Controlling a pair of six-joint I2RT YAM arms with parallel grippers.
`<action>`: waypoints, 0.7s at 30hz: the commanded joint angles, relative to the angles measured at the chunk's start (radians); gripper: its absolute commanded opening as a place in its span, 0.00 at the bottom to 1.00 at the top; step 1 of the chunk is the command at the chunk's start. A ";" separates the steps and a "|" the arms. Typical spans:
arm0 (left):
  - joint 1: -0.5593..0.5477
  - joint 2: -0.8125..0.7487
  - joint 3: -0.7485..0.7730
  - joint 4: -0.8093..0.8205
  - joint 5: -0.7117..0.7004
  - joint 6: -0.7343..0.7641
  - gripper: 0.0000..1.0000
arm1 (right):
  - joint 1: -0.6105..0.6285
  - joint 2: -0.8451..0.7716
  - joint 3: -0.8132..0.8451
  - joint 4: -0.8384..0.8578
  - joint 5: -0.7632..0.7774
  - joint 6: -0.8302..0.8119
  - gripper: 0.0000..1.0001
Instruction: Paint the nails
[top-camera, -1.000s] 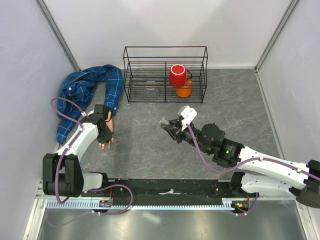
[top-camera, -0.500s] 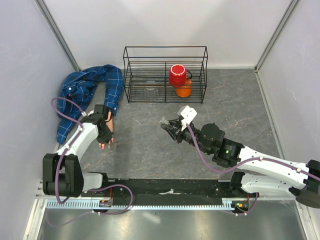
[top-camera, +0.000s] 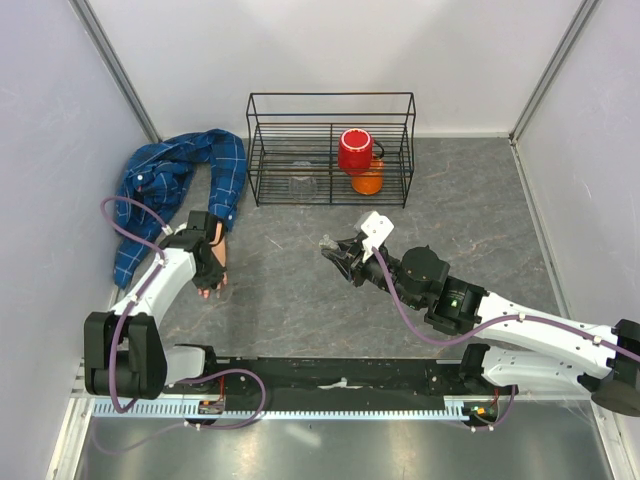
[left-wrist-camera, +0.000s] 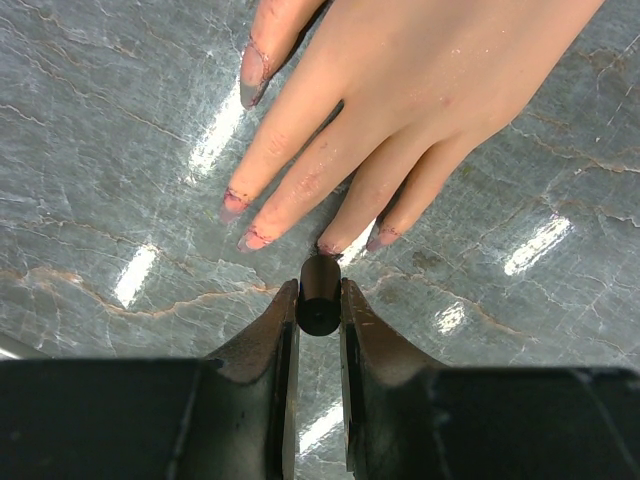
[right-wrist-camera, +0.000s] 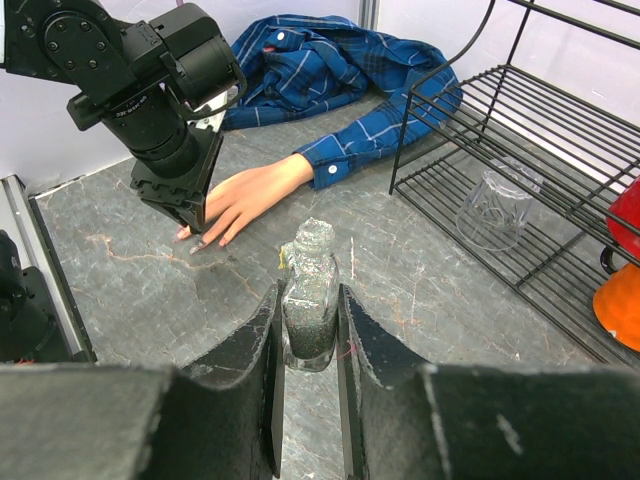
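The peach fake hand (left-wrist-camera: 400, 100) lies palm down on the grey table, its blue plaid sleeve (top-camera: 190, 170) running to the back left. The nails (left-wrist-camera: 250, 240) at its fingertips carry pinkish smears. My left gripper (left-wrist-camera: 319, 303) is shut on a small black brush cap (left-wrist-camera: 319, 290), whose far end sits at one fingertip nail (left-wrist-camera: 328, 248); the brush itself is hidden. My right gripper (right-wrist-camera: 309, 300) is shut on a small clear bottle of dark glittery polish (right-wrist-camera: 309, 285), held upright mid-table, well right of the hand (right-wrist-camera: 250, 195). From above, the left gripper (top-camera: 208, 272) covers the fingers.
A black wire rack (top-camera: 330, 97) stands at the back, holding a red cup (top-camera: 355, 150), an orange object (top-camera: 368, 183) and a clear glass (top-camera: 300, 184). Grey walls close in on the left and right sides.
The left gripper has shifted very slightly over the fingertips. The right arm and its bottle have not moved.
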 joint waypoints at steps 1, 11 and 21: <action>0.009 -0.025 -0.007 -0.007 -0.020 -0.012 0.02 | -0.002 -0.010 0.022 0.037 -0.012 0.013 0.00; 0.009 -0.015 -0.011 -0.004 -0.004 -0.010 0.02 | -0.002 -0.008 0.022 0.037 -0.012 0.013 0.00; 0.009 -0.017 -0.016 -0.006 0.017 -0.016 0.02 | -0.002 -0.008 0.020 0.038 -0.013 0.016 0.00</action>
